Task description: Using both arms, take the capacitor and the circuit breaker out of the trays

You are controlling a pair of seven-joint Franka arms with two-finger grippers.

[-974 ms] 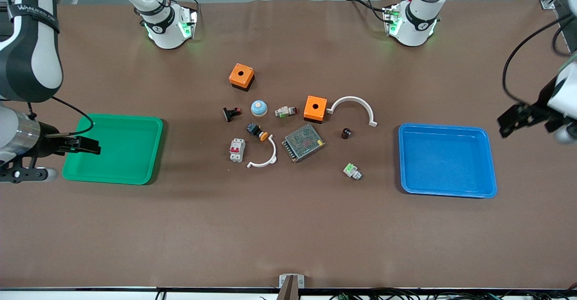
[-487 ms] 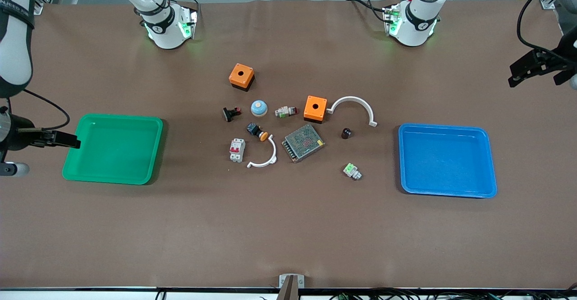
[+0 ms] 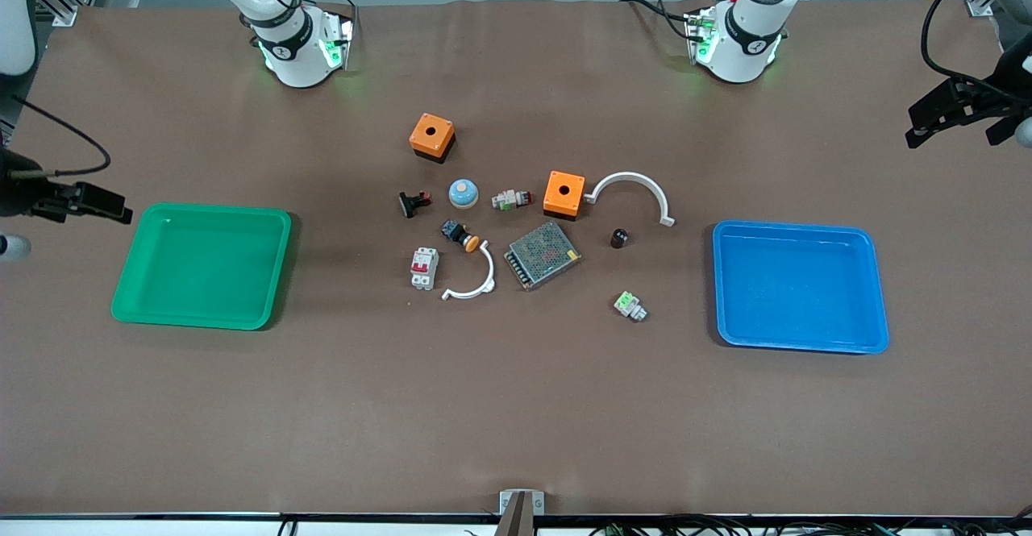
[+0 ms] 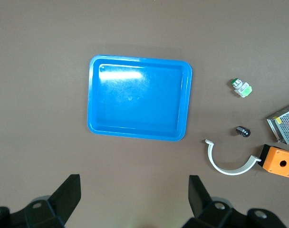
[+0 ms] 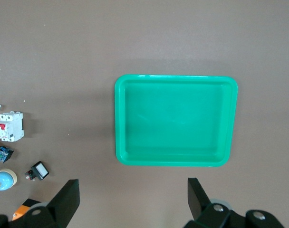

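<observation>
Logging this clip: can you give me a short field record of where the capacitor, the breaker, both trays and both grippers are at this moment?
capacitor: tiny black cylinder on the table, beside the white curved bracket
breaker: light-grey block with red levers, on the table
blue plastic tray: holds nothing, toward the left arm's end
green plastic tray: holds nothing, toward the right arm's end
left gripper: open, holding nothing
right gripper: open, holding nothing

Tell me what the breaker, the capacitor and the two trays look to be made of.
Breaker: likely matte moulded plastic, light-grey body, red levers.
Capacitor: black cylinder with a slight sheen; sleeve material unclear.
Green tray and blue tray: probably glossy plastic, with uniform colour, rounded rims and soft glare in the wrist views.
</observation>
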